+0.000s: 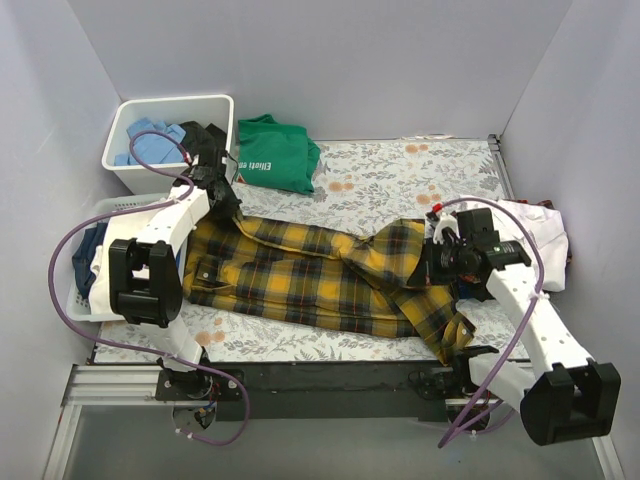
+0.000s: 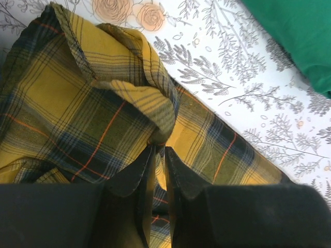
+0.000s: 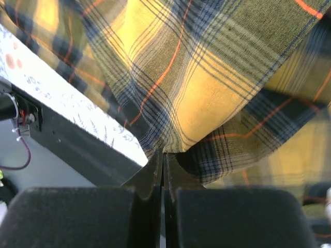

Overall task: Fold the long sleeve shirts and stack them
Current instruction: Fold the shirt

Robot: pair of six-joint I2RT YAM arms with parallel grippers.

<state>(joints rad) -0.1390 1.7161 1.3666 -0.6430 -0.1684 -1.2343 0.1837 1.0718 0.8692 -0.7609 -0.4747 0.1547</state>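
Risks first. The right hand (image 3: 163, 153) was fully closed, with only a thin edge of the plaid flannel shirt (image 1: 300, 275) caught at its fingertips. A bite that small would likely slip once the cloth was lifted or dragged, dropping the sleeve end in a heap. The left hand (image 2: 158, 150) was narrow, pinching a bunched fold of the same shirt near the left end. It looked to have several layers at once, so a pull could carry hidden layers along and make the fold crooked. With both hands on one garment, uneven pulls could stretch it or tug it out of the weaker right grip. The sleeve near the right hand lay close to the front edge of the counter (image 1: 400, 170) and could slide over that edge. The right arm also hung just beside the white shirt (image 1: 535, 235), so a swing might snag it.

Position: the plaid shirt lay spread lengthwise across the middle of the counter, rumpled and not yet folded. Its left end sat under the left hand and its right end was at the right hand's fingertips. The white shirt lay at the far right edge, untouched. The green T-shirt (image 1: 275, 152) sat at the back, apart from both hands.
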